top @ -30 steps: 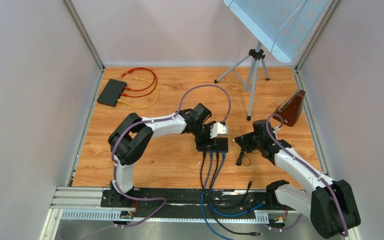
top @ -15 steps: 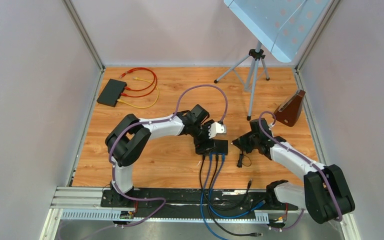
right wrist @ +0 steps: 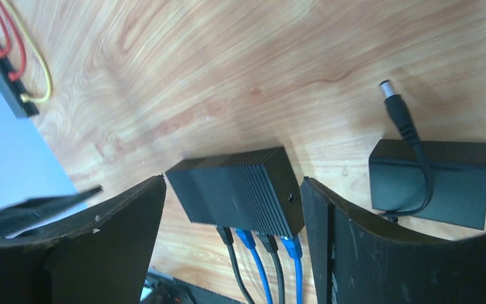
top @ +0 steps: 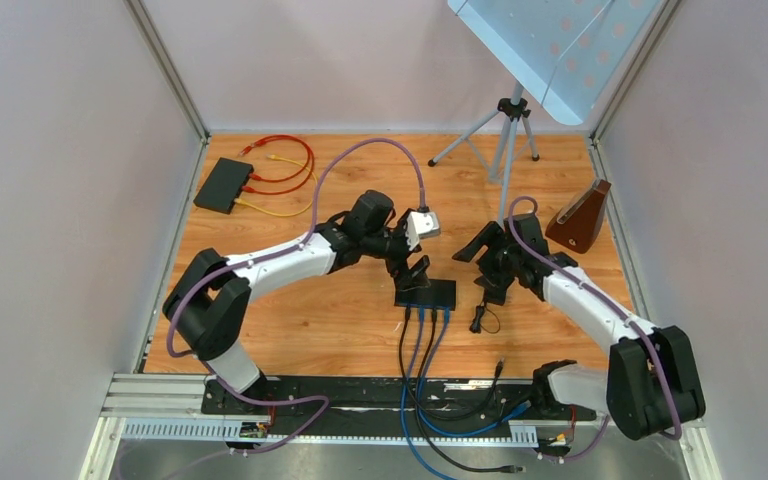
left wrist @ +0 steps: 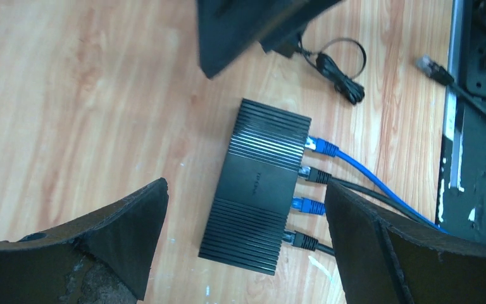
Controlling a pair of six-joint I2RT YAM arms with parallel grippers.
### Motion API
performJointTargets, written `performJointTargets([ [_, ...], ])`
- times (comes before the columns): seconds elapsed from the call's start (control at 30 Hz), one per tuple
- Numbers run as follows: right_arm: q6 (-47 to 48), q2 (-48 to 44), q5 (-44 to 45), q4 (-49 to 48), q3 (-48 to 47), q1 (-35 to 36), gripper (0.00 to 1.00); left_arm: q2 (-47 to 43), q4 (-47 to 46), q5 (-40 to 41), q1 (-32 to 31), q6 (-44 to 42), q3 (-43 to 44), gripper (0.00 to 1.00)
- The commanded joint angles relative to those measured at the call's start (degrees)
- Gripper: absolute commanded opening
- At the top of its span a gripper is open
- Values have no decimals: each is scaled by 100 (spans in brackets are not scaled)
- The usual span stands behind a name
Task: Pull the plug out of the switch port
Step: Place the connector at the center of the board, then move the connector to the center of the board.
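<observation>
Plug (right wrist: 389, 90) lies loose on the desk (right wrist: 291, 57), out of the switch (right wrist: 240, 190). Left end effector (left wrist: 245, 190) and right end effector (right wrist: 233, 183) just opened wide, empty.

Black ribbed switch (top: 426, 293) flat mid-table, four cables (left wrist: 308, 206) in its near ports, silver-tipped barrel plug (right wrist: 392, 95) lying free to its right, by its adapter (right wrist: 443, 183).

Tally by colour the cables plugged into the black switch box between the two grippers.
Blue network cables plugged into the ribbed black plastic switch box: 2
Black network cables plugged into it: 2
Total: 4
</observation>
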State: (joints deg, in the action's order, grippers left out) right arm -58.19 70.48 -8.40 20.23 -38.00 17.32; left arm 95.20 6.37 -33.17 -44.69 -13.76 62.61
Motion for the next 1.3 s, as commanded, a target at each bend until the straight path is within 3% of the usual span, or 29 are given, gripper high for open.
performJointTargets([
  [0.0,775,-435,-708,244,-57,-5,77,-556,-654,29,169,599,-328,100],
  [0.1,890,-688,-1255,348,194,37,73,-1083,-1294,340,393,974,-805,100],
  [0.3,241,-1671,13,1383,813,108,61,-1859,-1902,924,684,1343,-1412,100],
  [0.43,49,-2134,670,1439,997,92,57,-1992,-2014,1132,695,1335,-1554,100],
  [0.67,414,-1588,1448,1460,454,-54,48,-1887,-1871,1049,697,1345,-1461,100],
  [0.83,857,-934,1535,1401,15,-155,38,-1864,-1796,1068,698,1343,-1441,100],
  [1.27,1060,-832,1682,1279,93,-234,33,-1843,-1586,1169,698,1285,-1417,100],
])
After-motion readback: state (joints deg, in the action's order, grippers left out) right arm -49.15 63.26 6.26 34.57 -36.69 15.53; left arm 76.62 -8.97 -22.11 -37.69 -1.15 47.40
